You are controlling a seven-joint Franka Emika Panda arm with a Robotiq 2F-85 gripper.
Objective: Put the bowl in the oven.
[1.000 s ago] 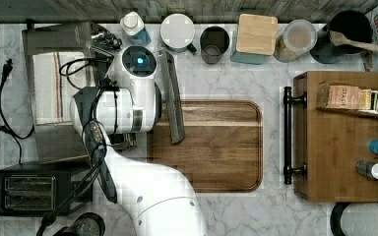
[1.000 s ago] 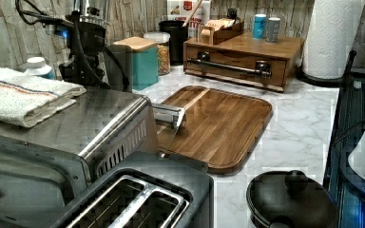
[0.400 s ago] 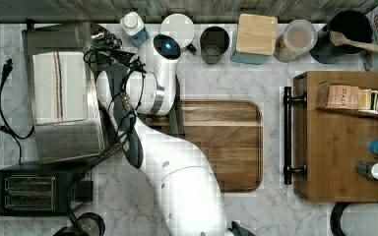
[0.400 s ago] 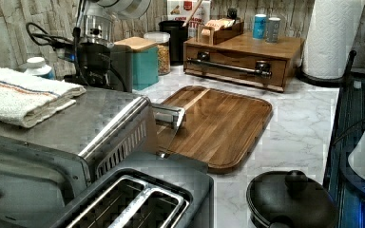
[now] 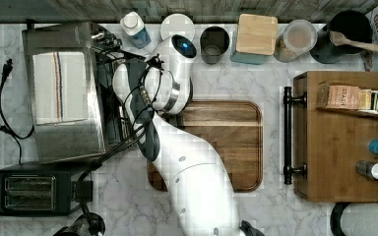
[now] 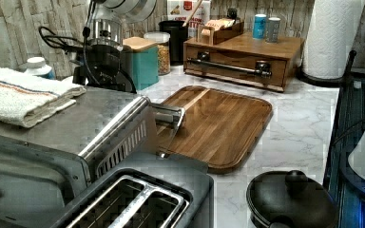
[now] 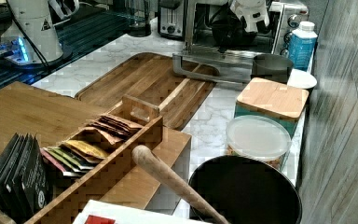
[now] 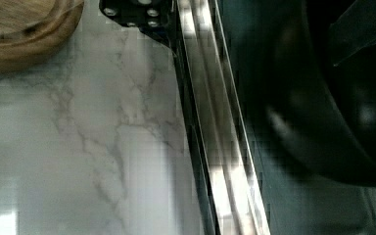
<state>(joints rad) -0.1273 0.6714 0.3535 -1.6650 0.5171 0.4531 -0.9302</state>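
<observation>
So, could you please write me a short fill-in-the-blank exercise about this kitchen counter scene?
1. The striped white cloth lies on top of the stainless-steel toaster ____.
2. The glass oven door stands ____.
3. The round black bowl sits past the door's edge, ____ the oven.
4. The wooden spoon stands in the tall black ____.

Missing words: oven; open; inside; pot

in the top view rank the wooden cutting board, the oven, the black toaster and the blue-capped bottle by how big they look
1. Wooden cutting board and oven: too close to rank, and the arm hides part of the board.
2. Black toaster.
3. Blue-capped bottle.
</observation>
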